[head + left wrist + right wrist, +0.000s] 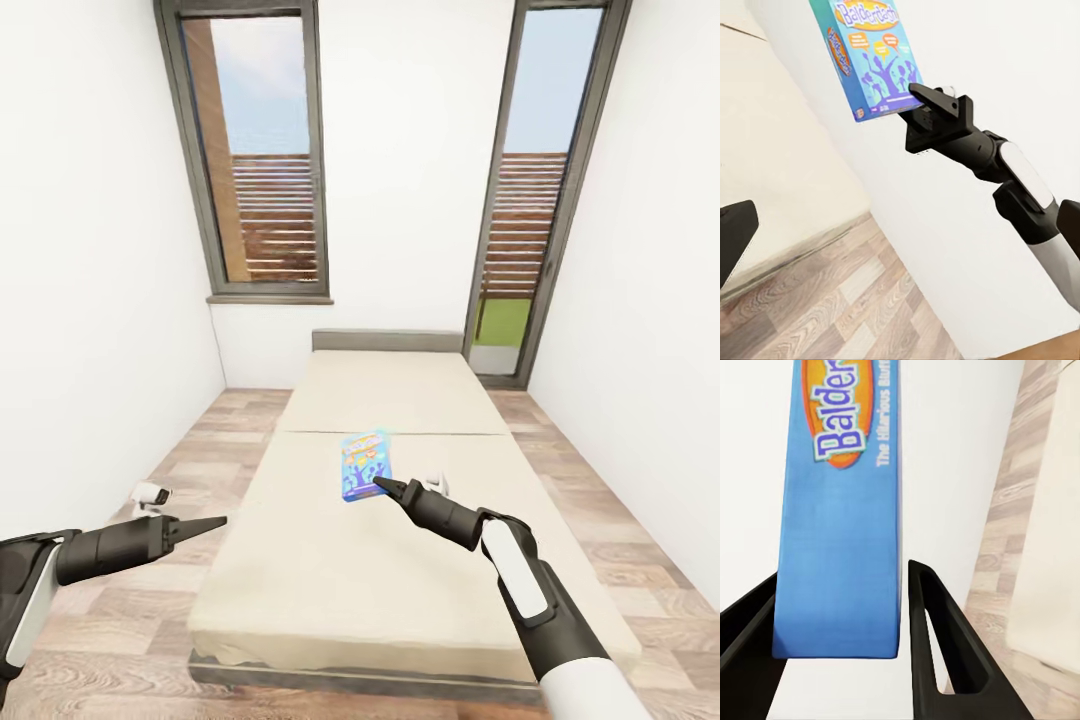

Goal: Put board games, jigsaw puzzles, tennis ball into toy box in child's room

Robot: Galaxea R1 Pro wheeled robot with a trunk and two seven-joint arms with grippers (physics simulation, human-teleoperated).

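One small blue board game (364,466), printed with cartoons, sits between the two fingers of the right gripper (383,486), held by its near short end above the middle of the bed (300,580). The right wrist view shows a narrow blue edge of the box between the spread black fingers (937,645); whether both press on it I cannot tell. It looks like light, stiff cardboard with smooth, possibly slippery faces, so a grip across the thin dimension near one end seems apt, though the long box may tip. The left gripper (215,522) hangs over the floor left of the bed; its jaw state I cannot tell.
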